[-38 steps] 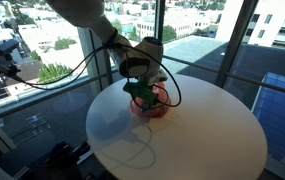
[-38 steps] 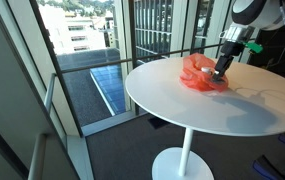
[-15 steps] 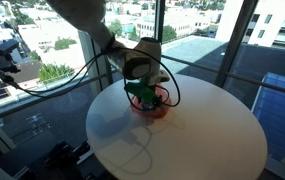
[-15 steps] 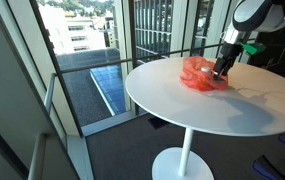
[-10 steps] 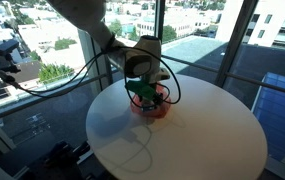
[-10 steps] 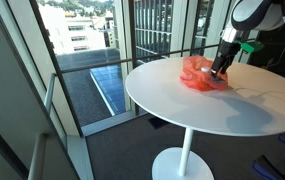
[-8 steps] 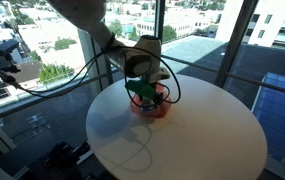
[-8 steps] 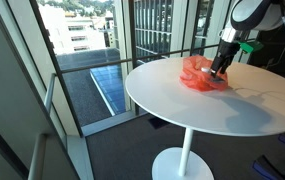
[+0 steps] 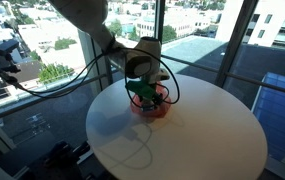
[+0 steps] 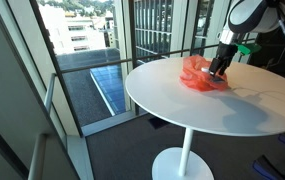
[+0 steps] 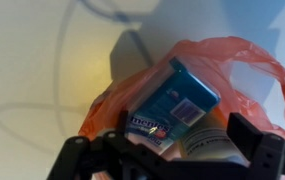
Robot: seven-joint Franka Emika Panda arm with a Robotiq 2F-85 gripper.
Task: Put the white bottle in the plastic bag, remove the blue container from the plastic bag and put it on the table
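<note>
Blue container (image 11: pixel 172 100) lies mid-frame inside the plastic bag (image 11: pixel 252 55) on the table (image 11: pixel 42 60); the gripper (image 11: pixel 172 152), jaws spread wide above, should straddle its narrow sides squarely.

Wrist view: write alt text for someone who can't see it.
A blue container lies tilted in the open mouth of a red-pink plastic bag on a white table, seen from above. Two dark fingers stand wide apart along the bottom edge, one on either side of the bag's contents.
</note>
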